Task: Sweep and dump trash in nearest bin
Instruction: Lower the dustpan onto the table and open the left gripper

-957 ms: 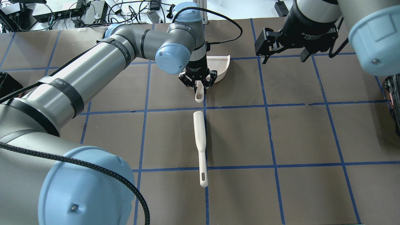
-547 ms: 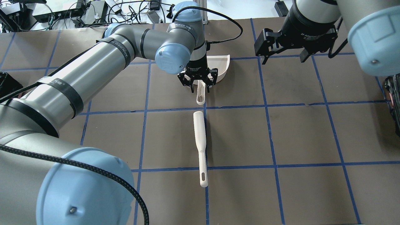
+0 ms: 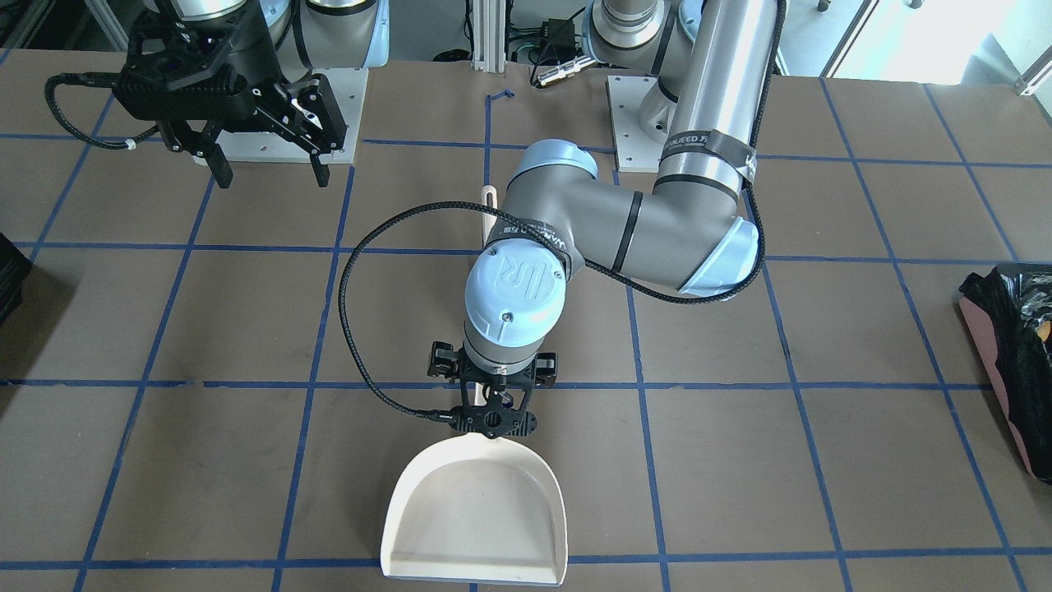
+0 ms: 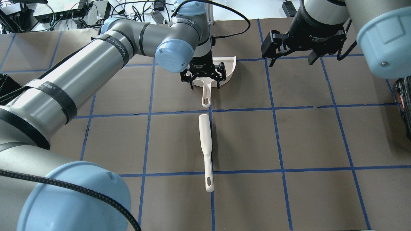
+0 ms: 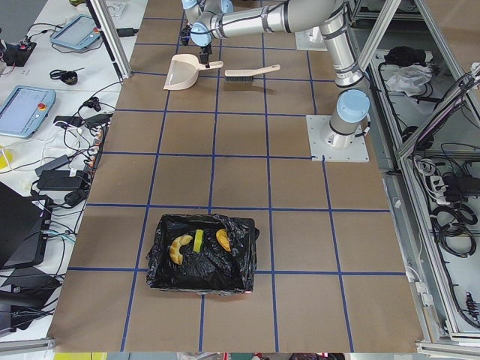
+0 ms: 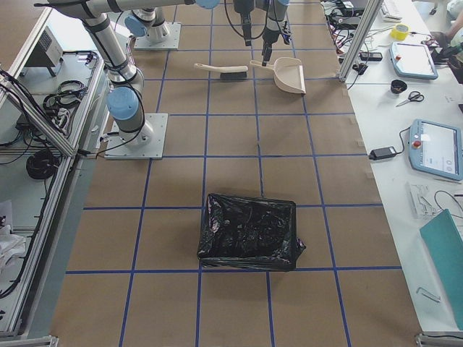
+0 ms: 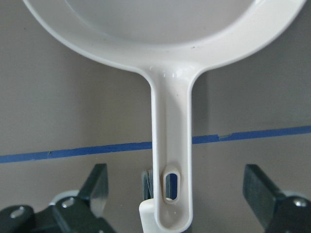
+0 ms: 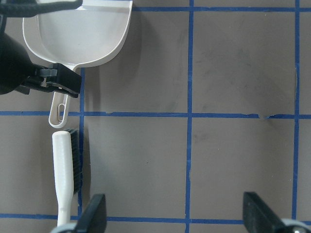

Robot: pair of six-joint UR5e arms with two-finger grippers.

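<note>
This is a robotics laboratory. Two grey-and-blue robot arms stand bolted on metal plates to a brown table with a grid of blue tape. Teach pendants lie on white side benches, tangled cables lie along the edges, and aluminium frame posts stand around it.

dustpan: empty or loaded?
Empty. The dustpan shows a bare white inside in the front view; the three trash pieces lie in the bin.
</note>
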